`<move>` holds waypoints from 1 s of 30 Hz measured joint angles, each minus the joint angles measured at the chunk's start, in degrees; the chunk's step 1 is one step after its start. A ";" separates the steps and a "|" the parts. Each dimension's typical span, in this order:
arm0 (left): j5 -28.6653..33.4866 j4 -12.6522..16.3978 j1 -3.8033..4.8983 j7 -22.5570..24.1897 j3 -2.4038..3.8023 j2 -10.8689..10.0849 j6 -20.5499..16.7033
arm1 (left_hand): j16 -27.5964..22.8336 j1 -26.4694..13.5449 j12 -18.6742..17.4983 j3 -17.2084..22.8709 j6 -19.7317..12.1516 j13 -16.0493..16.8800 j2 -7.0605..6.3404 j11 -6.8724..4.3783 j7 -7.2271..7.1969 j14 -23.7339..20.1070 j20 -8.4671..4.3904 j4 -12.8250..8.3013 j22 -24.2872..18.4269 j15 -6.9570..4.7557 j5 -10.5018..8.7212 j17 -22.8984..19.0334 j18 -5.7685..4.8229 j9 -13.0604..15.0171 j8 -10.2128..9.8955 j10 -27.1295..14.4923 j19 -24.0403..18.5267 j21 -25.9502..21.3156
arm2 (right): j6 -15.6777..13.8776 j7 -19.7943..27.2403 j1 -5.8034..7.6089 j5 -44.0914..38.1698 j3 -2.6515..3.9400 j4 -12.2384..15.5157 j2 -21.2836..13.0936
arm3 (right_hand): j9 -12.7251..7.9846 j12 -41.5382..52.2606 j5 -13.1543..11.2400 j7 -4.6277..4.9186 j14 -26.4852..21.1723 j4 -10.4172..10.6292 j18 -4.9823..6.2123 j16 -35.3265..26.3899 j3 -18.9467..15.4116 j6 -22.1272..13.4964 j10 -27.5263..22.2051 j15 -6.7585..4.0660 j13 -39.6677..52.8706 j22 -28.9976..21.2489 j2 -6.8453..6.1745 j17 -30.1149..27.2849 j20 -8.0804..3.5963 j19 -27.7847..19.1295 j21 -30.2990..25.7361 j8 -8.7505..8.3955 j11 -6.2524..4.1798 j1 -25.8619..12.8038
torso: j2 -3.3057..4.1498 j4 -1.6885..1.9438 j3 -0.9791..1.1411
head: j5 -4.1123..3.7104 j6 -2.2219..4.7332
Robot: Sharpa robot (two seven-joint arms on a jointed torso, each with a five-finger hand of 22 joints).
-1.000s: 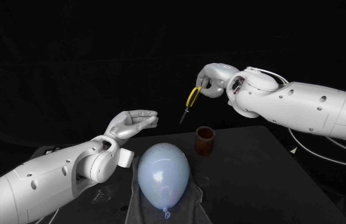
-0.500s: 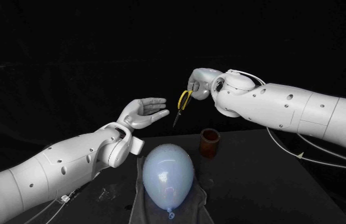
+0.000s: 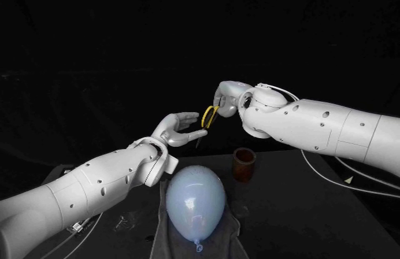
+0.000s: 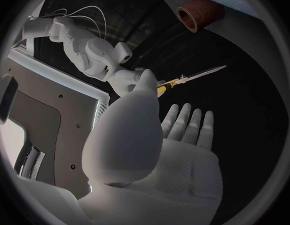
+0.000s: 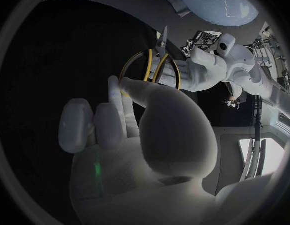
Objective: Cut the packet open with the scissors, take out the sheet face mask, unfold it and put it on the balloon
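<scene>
The right hand [image 3: 226,99] has its fingers closed on the loops of the yellow-handled metal scissors [image 3: 207,119]. It holds them up in the air with the blades pointing down. The left hand [image 3: 177,128] is just beside the blades, its palm spread and holding nothing. I cannot tell whether its fingertips touch the steel.

The pale blue rubber balloon [image 3: 196,198] lies on a dark grey cloth [image 3: 162,236] on the black table [image 3: 317,213], with a brown cylindrical cup [image 3: 243,162] near it.

I think the danger is a bump. If the left hand knocks the blades, the scissors may twist in the grip or drop, and a falling point could burst the balloon.

The left wrist view makes plain that the palm is bare and the blades are closed together. The head view leaves both unclear, but it gives the balloon's place under the hands.
</scene>
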 measured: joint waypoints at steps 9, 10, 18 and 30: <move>-0.96 -2.78 -0.01 -3.87 -0.06 1.89 -1.21 | 2.62 1.58 1.24 1.32 5.20 0.53 3.15 1.07 0.60 10.66 -0.07 -0.62 0.55 -1.16 0.00 2.61 0.00 1.64 1.85 7.50 5.14 2.00 | -0.69 -0.86 -0.05 1.33 0.00 1.37 -0.37 | 0.00 -0.03 -0.01 0.02 0.00 -0.21 -0.02 0.00 0.12 -0.01 0.00 0.00 -0.02 0.10 0.00 0.17 0.00 -0.01 -0.01 0.04 0.00 0.00 | 0.03 -0.01 0.03 | -0.04 -0.37; -0.96 -3.10 -0.01 -4.17 -0.06 2.09 -1.24 | 2.83 1.68 1.30 1.33 5.93 0.54 3.26 1.08 0.73 11.78 -0.10 -0.62 0.55 -1.20 0.00 2.82 0.01 1.84 2.17 8.76 5.41 2.02 | -0.79 -0.91 -0.06 1.46 0.00 1.48 -0.37 | 0.00 -0.03 -0.01 0.02 0.00 -0.26 -0.02 0.00 0.17 -0.01 0.00 0.00 -0.02 0.12 0.00 0.17 0.01 -0.01 -0.01 0.04 0.00 0.00 | 0.03 0.00 0.03 | -0.06 -0.41; -0.67 -4.02 -0.02 -5.23 -0.05 2.88 -1.23 | 4.63 3.36 2.63 2.83 15.77 0.73 6.59 -1.11 2.16 20.25 -0.16 -1.01 0.99 -3.25 0.00 4.33 2.19 4.28 6.03 17.95 13.49 4.63 | -1.27 -0.99 -0.14 2.05 0.00 1.43 -0.06 | 0.10 -0.13 -0.04 0.09 -0.01 -0.29 -0.05 -0.02 0.19 -0.08 0.00 0.01 0.07 0.27 0.00 0.20 -0.21 0.20 0.23 0.02 0.00 0.01 | 0.01 0.12 -0.02 | -0.13 -0.73; -0.18 -4.48 -0.02 -5.59 -0.03 3.34 -1.10 | 4.89 3.97 2.62 3.79 18.30 0.64 7.65 -2.22 3.05 22.37 -0.16 -0.67 1.30 -4.14 0.00 4.19 3.18 4.45 6.67 21.16 19.16 6.00 | -1.73 -0.94 -0.48 2.73 0.00 0.63 0.53 | 0.21 -0.15 -0.12 0.10 -0.01 -0.46 -0.39 0.19 0.34 -0.08 0.00 0.01 0.09 0.27 0.00 0.19 -0.21 0.20 0.22 0.12 0.00 0.02 | -0.07 0.12 -0.09 | -0.19 -1.01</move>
